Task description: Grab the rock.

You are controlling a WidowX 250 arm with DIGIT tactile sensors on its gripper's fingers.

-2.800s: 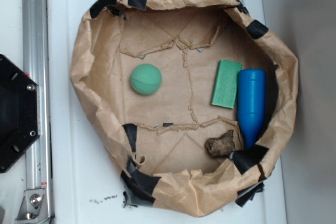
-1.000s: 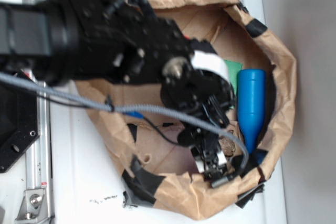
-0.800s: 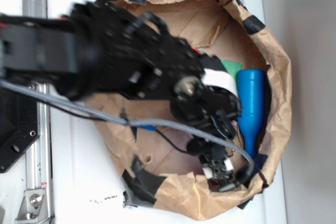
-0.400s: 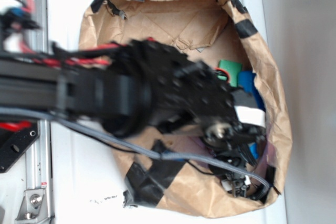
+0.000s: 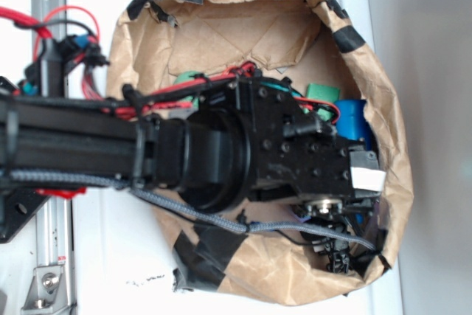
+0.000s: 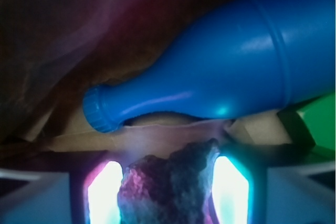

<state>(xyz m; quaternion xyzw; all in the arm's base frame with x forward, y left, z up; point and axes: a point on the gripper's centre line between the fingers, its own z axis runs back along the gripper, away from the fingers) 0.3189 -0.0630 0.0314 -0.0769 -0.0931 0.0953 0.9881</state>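
The rock (image 6: 170, 187), a lumpy dark stone, lies on the brown paper floor in the wrist view, at the bottom centre. My gripper (image 6: 168, 198) stands open astride it. The glowing pads (image 6: 105, 195) flank the stone, which nearly fills the gap between them. I cannot tell whether they press on it. In the exterior view the black arm covers the rock, and the gripper (image 5: 335, 254) reaches down into the bag's lower right corner.
A blue bottle (image 6: 226, 72) lies on its side just beyond the rock, also seen as the blue bottle (image 5: 352, 119) from above. A green block (image 5: 322, 92) sits beside it. A green ball (image 5: 186, 77) peeks out behind the arm. Crumpled paper bag walls (image 5: 383, 108) surround everything.
The arm swung in from the left and reached down into the bag's lower right corner. It now covers the rock, the ball and most of the block.
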